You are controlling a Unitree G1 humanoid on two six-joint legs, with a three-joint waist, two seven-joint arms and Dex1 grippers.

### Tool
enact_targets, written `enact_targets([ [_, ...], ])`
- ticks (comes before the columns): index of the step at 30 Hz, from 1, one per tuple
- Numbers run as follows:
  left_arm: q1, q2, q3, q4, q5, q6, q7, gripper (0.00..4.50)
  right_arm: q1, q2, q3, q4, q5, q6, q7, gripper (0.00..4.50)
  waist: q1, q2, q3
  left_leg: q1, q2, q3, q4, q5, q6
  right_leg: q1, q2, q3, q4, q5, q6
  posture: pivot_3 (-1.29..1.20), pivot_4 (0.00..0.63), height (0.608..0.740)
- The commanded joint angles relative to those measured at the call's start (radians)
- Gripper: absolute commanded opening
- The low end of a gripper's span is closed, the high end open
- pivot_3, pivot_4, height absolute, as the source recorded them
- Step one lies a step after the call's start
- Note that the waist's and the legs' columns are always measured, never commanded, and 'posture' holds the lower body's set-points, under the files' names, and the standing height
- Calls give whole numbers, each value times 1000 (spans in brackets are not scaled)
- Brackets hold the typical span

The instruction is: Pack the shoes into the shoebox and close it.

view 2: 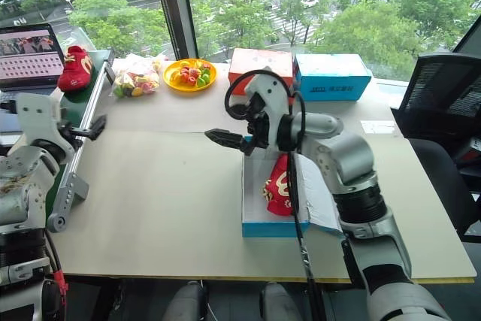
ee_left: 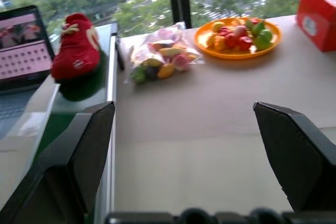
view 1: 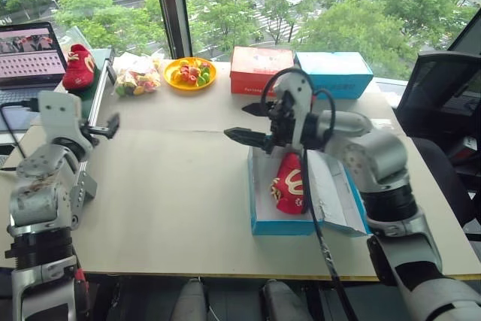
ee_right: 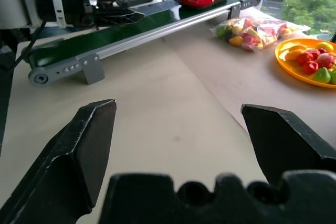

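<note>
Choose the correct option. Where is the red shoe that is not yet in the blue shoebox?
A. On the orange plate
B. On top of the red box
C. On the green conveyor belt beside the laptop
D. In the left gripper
C: the second red shoe lies on the green conveyor belt next to the laptop, while the other shoe is already in the open shoebox.

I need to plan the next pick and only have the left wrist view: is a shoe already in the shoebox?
Observer: Yes, one red shoe lies in the open shoebox.
Operator: Is the right claw holding anything?
Observer: No, the right claw hangs open above the box's far end.
Operator: What does the second shoe rest on?
Observer: The second shoe sits on a green conveyor belt, beside a laptop.
</note>
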Motion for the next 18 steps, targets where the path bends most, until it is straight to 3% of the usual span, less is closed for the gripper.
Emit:
enact_targets([
  [1,3,1,58,17,4,1,57,4500,-12,32,19,23,-21,-94,52,4466,4,0,0,0,0,0,0,0,0,0,0,0,0,0,0,0,150,739],
  [5,21,24,83,70,-17,-11,28,4500,7,46,61,37,-78,-149,67,4466,10,0,0,0,0,0,0,0,0,0,0,-1,0,0,0,0,150,739],
  [10,-34,125,41,270,8,-41,-70,4500,25,52,62,20,-87,-155,74,4466,10,0,0,0,0,-2,1,1,-2,0,0,-4,2,0,0,0,150,739],
  [18,-262,244,-29,712,52,-235,-178,4500,54,48,49,-3,-101,-172,68,4466,11,-1,0,1,0,-3,0,1,-2,0,0,-6,3,0,0,0,150,739],
])
